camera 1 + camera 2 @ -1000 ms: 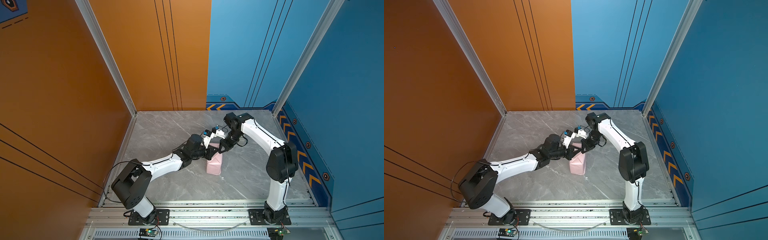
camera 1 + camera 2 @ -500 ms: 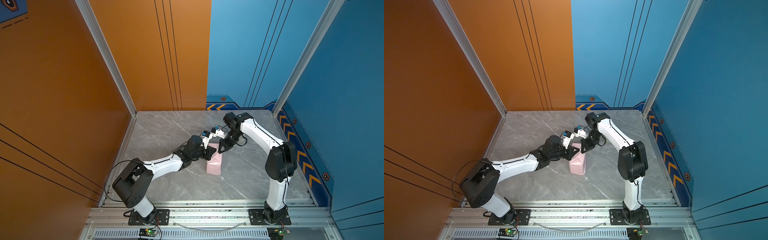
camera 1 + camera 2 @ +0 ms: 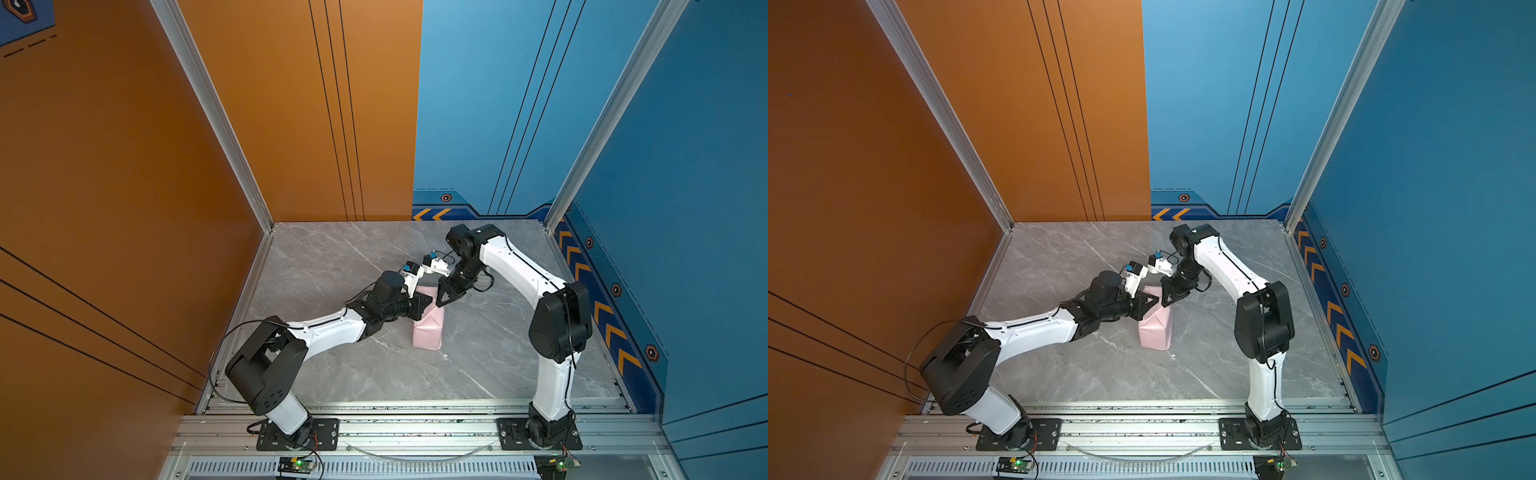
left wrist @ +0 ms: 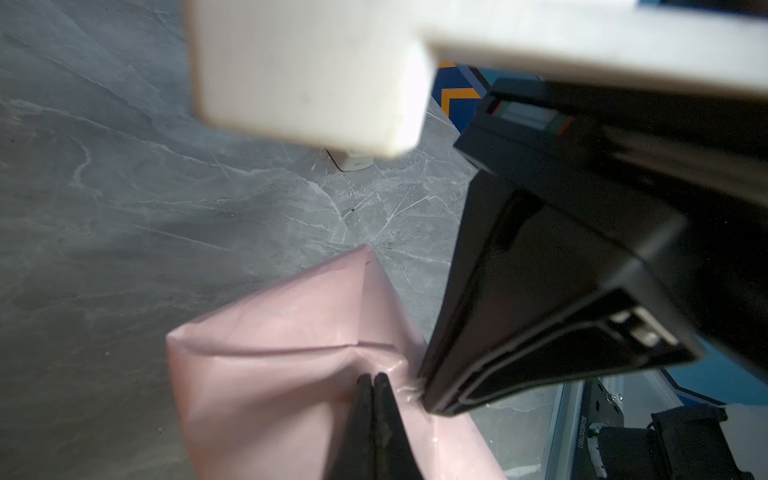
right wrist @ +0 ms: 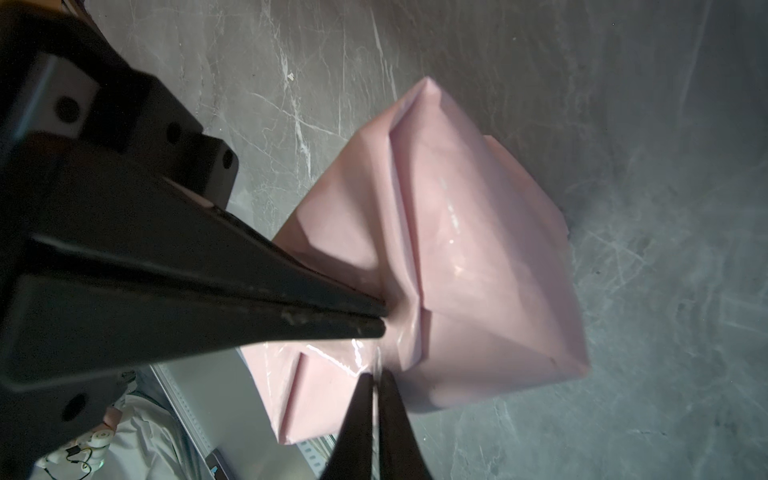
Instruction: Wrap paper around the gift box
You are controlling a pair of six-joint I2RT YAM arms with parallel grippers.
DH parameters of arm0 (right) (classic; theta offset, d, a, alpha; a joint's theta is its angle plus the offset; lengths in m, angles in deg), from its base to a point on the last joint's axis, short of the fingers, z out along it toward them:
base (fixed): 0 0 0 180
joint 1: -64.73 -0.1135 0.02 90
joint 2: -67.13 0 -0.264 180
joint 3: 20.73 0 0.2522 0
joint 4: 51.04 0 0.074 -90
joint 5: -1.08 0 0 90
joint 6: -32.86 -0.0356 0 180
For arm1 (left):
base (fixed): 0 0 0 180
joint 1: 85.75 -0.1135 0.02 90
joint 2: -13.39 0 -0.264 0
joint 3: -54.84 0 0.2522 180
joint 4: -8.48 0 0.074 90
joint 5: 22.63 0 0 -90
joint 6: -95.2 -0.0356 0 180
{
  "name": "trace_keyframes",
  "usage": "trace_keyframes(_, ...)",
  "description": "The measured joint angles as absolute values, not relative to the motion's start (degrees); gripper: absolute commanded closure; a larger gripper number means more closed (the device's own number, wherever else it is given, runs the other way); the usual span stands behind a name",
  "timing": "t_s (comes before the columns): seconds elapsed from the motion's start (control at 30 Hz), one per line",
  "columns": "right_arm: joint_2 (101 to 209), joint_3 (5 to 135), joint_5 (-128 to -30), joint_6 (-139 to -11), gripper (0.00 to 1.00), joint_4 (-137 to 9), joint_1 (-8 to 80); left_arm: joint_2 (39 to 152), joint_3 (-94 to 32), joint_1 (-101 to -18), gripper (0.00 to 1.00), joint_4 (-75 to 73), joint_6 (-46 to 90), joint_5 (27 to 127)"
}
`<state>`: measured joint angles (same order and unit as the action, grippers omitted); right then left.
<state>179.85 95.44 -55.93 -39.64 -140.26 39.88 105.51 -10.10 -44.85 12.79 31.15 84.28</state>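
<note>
Pink paper (image 3: 428, 330) parcel is lying on the grey veined table (image 3: 332, 270), about mid-table, between the two arms. Its long axis is running from the near edge toward the back wall, leaning slightly right in both top views. The near end is looking flat and square, and the far end is sitting under the two grippers. The paper is pale pink, thin, creased into sharp triangular folds and shiny in streaks. It is bunching into a pucker at the far end. The gift box is not showing anywhere, since paper is covering all of it.

Left gripper (image 4: 372, 379): black tapered fingers are pressing tight together, with the tips at the pucker. I cannot tell whether any paper is caught between them. Right gripper (image 5: 375, 376): fingers are lying nearly together with only a hairline slit, and the tips are touching the crumpled fold just beside the left tips. Something glossy is glinting at that slit, but it is hard to make out. Both finger pairs are getting cut off by the wrist-view frames.

A small white thing (image 4: 355, 163) is sitting on the table, mostly hidden behind a blurred white mount.
</note>
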Motion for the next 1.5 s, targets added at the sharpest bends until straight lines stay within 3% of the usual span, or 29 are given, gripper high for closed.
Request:
trace_keyframes(0.33,179.92,96.75,-56.30,-42.94,0.73,-140.72,39.62,105.51,-10.76,-44.56,0.99,11.23,29.36,83.51)
trace_keyframes(1.0,179.72,97.10,-61.33,-48.49,0.59,-140.50,41.79,105.34,-11.13,-44.04,1.00,10.14,28.23,81.90)
trace_keyframes(1.5,174.83,84.51,-52.91,-51.09,0.63,-131.41,45.48,105.34,-11.87,-43.69,1.00,8.77,27.44,81.33)
